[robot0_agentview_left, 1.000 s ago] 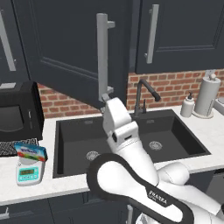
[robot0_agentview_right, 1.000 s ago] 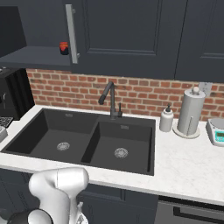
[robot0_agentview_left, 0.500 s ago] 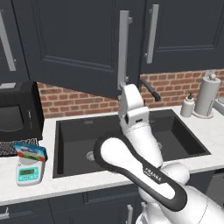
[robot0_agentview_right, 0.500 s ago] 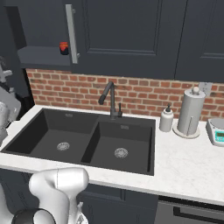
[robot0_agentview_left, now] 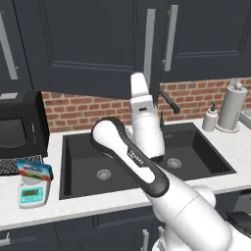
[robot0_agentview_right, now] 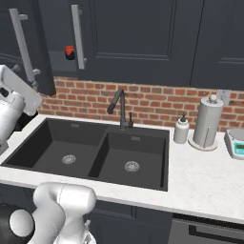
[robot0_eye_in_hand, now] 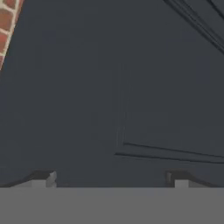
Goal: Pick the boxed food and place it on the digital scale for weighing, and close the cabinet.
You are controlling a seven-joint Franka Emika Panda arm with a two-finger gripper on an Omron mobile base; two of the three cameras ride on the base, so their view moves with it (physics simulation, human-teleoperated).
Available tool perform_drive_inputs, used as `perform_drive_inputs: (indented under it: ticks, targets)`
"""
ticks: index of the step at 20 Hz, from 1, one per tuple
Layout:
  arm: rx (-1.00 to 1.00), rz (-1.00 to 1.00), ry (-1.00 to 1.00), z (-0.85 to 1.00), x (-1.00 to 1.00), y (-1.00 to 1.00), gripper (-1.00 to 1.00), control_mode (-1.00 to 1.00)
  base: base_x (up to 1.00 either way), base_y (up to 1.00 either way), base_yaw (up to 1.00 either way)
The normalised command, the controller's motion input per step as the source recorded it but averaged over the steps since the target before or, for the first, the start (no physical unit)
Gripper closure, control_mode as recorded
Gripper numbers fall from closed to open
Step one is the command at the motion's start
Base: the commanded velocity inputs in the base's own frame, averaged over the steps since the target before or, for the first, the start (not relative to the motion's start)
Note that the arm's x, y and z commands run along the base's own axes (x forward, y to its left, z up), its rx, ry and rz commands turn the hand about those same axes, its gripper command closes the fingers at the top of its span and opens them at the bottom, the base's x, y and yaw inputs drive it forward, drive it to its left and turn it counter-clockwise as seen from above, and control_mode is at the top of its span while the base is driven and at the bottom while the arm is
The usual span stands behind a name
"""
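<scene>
- The scale [robot0_agentview_left: 33, 192] display is too small to read.
- The box [robot0_agentview_left: 34, 169] lettering is blurred.
- The cabinet [robot0_eye_in_hand: 131, 87] door hides the jar [robot0_agentview_right: 69, 52] partly.
- Only the fingertips [robot0_eye_in_hand: 43, 178] show, cut by the bottom edge.

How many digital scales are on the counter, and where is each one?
2. One scale sits left of the sink with the blue box on it; another scale sits beside the paper towel roll.
</scene>
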Motion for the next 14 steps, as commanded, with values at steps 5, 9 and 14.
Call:
perform_drive_inputs:
  ticks: [5, 9, 14]
  targets:
    - [0.01, -0.34, 0.00, 0.36, 0.62, -0.29, -1.00, -1.00, 0.00, 0.00, 0.00]
    - [0.05, -0.30, 0.00, 0.33, 0.58, -0.48, -1.00, -1.00, 0.00, 0.00, 0.00]
    - [0.08, -0.22, 0.00, 0.21, 0.55, -0.38, -1.00, -1.00, 0.00, 0.00, 0.00]
